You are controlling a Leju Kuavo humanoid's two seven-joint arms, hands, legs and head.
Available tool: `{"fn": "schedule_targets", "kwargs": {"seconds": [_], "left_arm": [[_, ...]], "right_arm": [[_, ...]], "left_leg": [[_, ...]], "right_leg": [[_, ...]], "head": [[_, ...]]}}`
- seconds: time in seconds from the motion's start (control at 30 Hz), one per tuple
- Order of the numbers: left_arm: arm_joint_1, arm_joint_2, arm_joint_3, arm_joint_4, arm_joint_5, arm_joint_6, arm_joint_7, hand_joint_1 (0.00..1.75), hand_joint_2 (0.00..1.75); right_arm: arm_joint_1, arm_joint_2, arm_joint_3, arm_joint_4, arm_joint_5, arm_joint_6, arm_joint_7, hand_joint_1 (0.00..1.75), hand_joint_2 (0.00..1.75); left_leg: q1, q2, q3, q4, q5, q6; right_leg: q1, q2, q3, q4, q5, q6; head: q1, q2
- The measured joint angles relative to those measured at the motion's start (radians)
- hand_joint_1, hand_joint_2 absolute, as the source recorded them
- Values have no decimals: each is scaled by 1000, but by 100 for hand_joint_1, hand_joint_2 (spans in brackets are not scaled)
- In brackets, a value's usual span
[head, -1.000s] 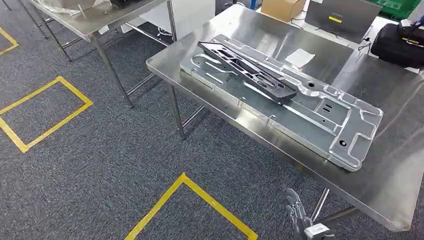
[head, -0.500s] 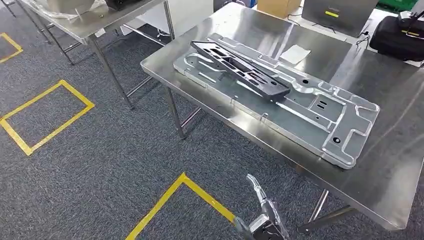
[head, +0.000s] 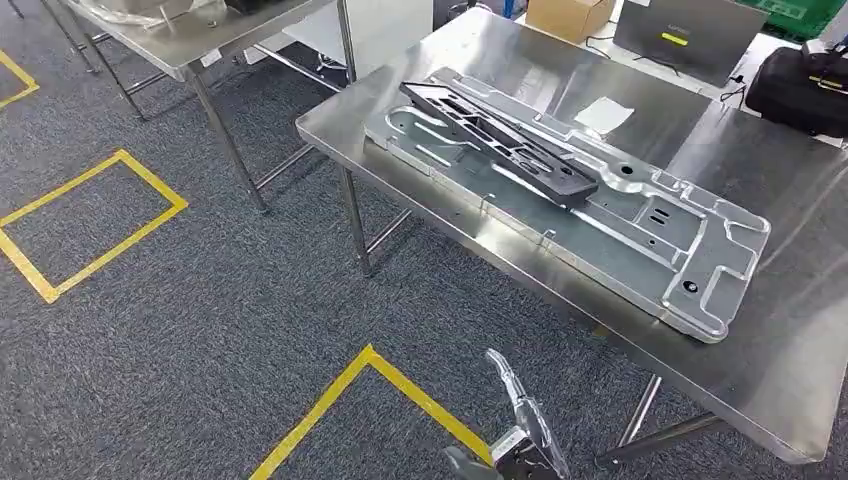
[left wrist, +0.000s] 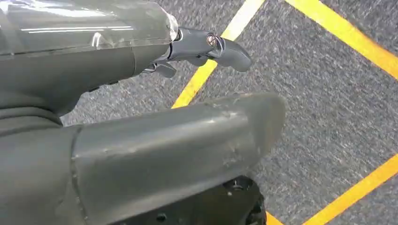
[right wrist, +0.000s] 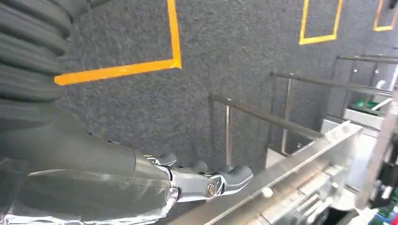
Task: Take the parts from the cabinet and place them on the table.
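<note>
Steel table ahead-right carries grey plate with black part lying lengthwise; my right hand nearer, low, empty, fingers loosely extended; left hand likewise empty.

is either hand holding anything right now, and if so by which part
Nothing is held. The left hand hangs over the carpet with nothing in its fingers, and the right hand hangs empty beside the table edge. The black part lies on the grey panel.
</note>
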Motion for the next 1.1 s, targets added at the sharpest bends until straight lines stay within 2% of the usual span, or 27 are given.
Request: {"fn": "schedule_targets", "kwargs": {"seconds": [0.03, 0.07, 0.1, 0.17, 0.2, 0.23, 0.27, 0.33, 0.37, 0.4, 0.43, 0.5, 0.53, 0.57, 0.6, 0.63, 0.67, 0.7, 0.73, 0.83, 0.87, 0.9, 0.93, 1.0, 1.03, 1.07, 1.1], "left_arm": [[0, 0, -2, 0, 0, -2, 0, 0, 0], [0, 0, -3, 0, 0, -2, 0, 0, 0], [1, 0, -4, 0, 0, -2, 0, 0, 0], [0, -1, -6, 0, 0, -2, -3, 0, 0], [1, -1, -8, 0, 0, -2, -5, 0, 0], [1, -1, -10, 0, 0, -2, -6, 0, 0], [1, -1, -10, 0, 0, -3, -7, 0, 0], [1, -2, -10, 0, 0, -4, -7, 0, 0], [1, -3, -10, 0, 0, 0, -7, 0, 0], [1, -8, -11, -1, 0, 3, -7, 0, 0], [1, -12, -11, -1, 0, 8, -7, 0, 0], [1, -16, -11, -1, 0, 15, -6, 0, 0], [2, -18, -11, -1, 0, 16, -6, 0, 0], [3, -22, -12, -1, 0, 19, -9, 0, 0], [3, -28, -13, -1, 0, 30, -15, 0, 0], [1, -38, -13, -1, 0, 47, -24, 0, 0], [-2, -55, -14, -1, 0, 71, -37, 0, 0], [-7, -74, -14, -1, 0, 98, -50, 0, 0], [-14, -90, -15, -1, 0, 122, -57, 0, 0], [-24, -144, -29, -1, -3, 159, -75, 0, 0], [-27, -163, -37, -1, -3, 165, -78, 0, 0], [-31, -178, -42, -1, -4, 170, -79, 0, 0], [-37, -195, -49, -1, -5, 173, -80, 0, 0], [-50, -212, -62, -1, -6, 181, -77, 0, 0], [-54, -218, -65, -1, -6, 185, -74, 0, 0], [-58, -223, -69, -1, -6, 186, -72, 0, 0], [-62, -228, -74, -1, -6, 187, -71, 0, 0]], "right_arm": [[5, -5, 2, 3, -5, -5, 2, 0, 175], [9, -9, 3, 6, -8, -11, 2, 0, 175], [12, -13, 5, 7, -10, -17, 2, 0, 175], [17, -21, 6, 7, -14, -35, 3, 0, 175], [21, -24, 6, 7, -20, -44, 3, 0, 175], [24, -27, 8, 7, -31, -52, 5, 0, 175], [30, -29, 10, 4, -40, -61, 5, 0, 175], [41, -35, 14, 2, -73, -77, 2, 0, 175], [48, -38, 16, -2, -89, -87, -1, 0, 175], [54, -40, 16, -5, -99, -97, -4, 0, 175], [56, -42, 18, -10, -103, -103, -6, 0, 175], [60, -46, 26, -13, -111, -108, -8, 0, 175], [64, -48, 27, -13, -114, -110, -7, 0, 0], [67, -50, 29, -13, -121, -115, -7, 0, 0], [71, -51, 29, -15, -134, -126, -7, 0, 0], [77, -52, 30, -21, -148, -140, -7, 0, 0], [85, -53, 29, -30, -163, -160, -7, 0, 0], [94, -55, 29, -40, -175, -179, -7, 0, 175], [101, -56, 30, -48, -185, -194, -8, 0, 175], [115, -59, 30, -65, -197, -217, -11, 0, 175], [118, -59, 30, -71, -184, -220, -7, 0, 175], [120, -59, 29, -76, -165, -222, -1, 0, 175], [121, -58, 29, -78, -148, -225, 5, 0, 175], [122, -56, 29, -79, -139, -225, 17, 0, 175], [124, -56, 28, -80, -138, -225, 22, 0, 175], [125, -55, 28, -79, -137, -225, 24, 0, 0], [126, -55, 28, -79, -137, -225, 24, 0, 0]], "left_leg": [[-2, 0, -1, 2, -1, 1], [-3, -1, -1, 4, -2, 2], [-3, -1, 0, 7, -4, 2], [-2, -3, 1, 18, -12, -3], [-2, -4, -1, 25, -17, -8], [-9, -5, -4, 33, -23, -16], [-9, -5, -5, 33, -24, -20], [-6, -5, -2, 29, -22, -30], [-7, -5, -1, 31, -25, -35], [-4, -5, -7, 50, -42, -41], [-3, -4, -30, 99, -76, -47], [4, -4, -105, 261, -156, -58], [6, -4, -140, 334, -180, -61], [8, -4, -151, 354, -175, -61], [9, -4, -137, 321, -145, -61], [9, -4, -102, 250, -101, -58], [9, -4, -52, 149, -51, -52], [7, -4, -7, 56, -16, -42], [0, -4, 4, 29, -31, -36], [-7, -5, -4, 29, -25, -23], [-6, -5, -1, 17, -18, -14], [3, -1, 8, 2, -8, -5], [1, 0, 9, -1, -5, 2], [-1, 2, 6, 0, -4, 6], [-3, 2, 4, 1, -5, 7], [-4, 3, 4, 3, -5, 7], [-4, 2, 5, 5, -7, 7]], "right_leg": [[0, 0, -28, 55, -14, 1], [0, 0, -34, 64, -2, 1], [0, 0, -17, 25, 33, 0], [-1, -1, 69, -147, 123, -4], [-1, -1, 101, -216, 133, -9], [8, 0, 102, -219, 127, -13], [4, 1, 101, -220, 130, -18], [9, 3, 101, -220, 130, -27], [2, 2, 104, -229, 135, -34], [-1, 0, 108, -234, 137, -40], [-1, -1, 108, -235, 138, -45], [0, -1, 105, -234, 137, -47], [1, -1, 105, -233, 137, -48], [1, -1, 105, -232, 136, -47], [1, 0, 106, -232, 135, -46], [1, 0, 109, -232, 134, -45], [1, 1, 112, -232, 133, -42], [1, 1, 114, -233, 132, -40], [5, -1, 113, -231, 131, -34], [-1, 0, 112, -239, 136, -14], [1, 0, 115, -242, 138, -5], [-2, -1, 113, -229, 127, -1], [0, 0, 93, -191, 95, -1], [-1, 1, 20, -39, 13, 2], [-1, 1, -15, 33, -12, 3], [-1, 0, -36, 72, -14, 5], [-2, 0, -29, 55, 12, 6]], "head": [[0, 0], [0, 0], [0, 0], [1, 0], [2, 0], [0, 0], [-1, 0], [1, 0], [1, 0], [0, 0], [-6, 0], [-5, 0], [-5, 0], [-5, 0], [-5, 0], [-5, 0], [-5, 0], [-5, 0], [-4, 0], [-4, 0], [-5, 0], [-3, 0], [-2, 0], [3, 0], [3, 0], [3, 0], [3, 0]]}}
